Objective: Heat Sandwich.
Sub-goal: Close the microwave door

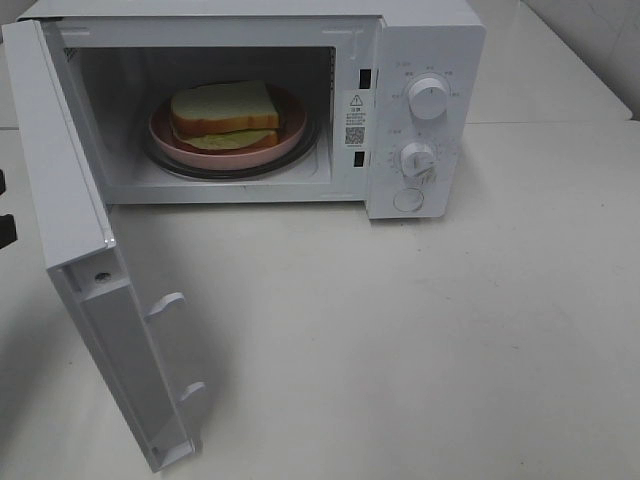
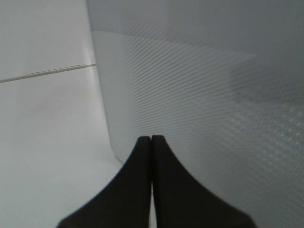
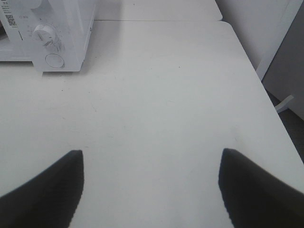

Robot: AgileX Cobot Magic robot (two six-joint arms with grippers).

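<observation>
Closing looked the step in hand, since the microwave point(image 1: 430, 40) on the bench point(image 1: 450, 350) stood with its door point(image 1: 80, 230) wide open. A steady push on the door's outer face, far from the hinge, should carry it to the latch without shoving the oven. Inside, a glass turntable point(image 1: 240, 172) carried a pink plate point(image 1: 157, 130), and the sandwich point(image 1: 225, 115) lay on that plate. The left gripper point(image 2: 151, 138) had its fingers pressed together, empty, close against the door panel. The right gripper point(image 3: 152, 153) hung over the bench, fingers wide apart, holding nothing.
</observation>
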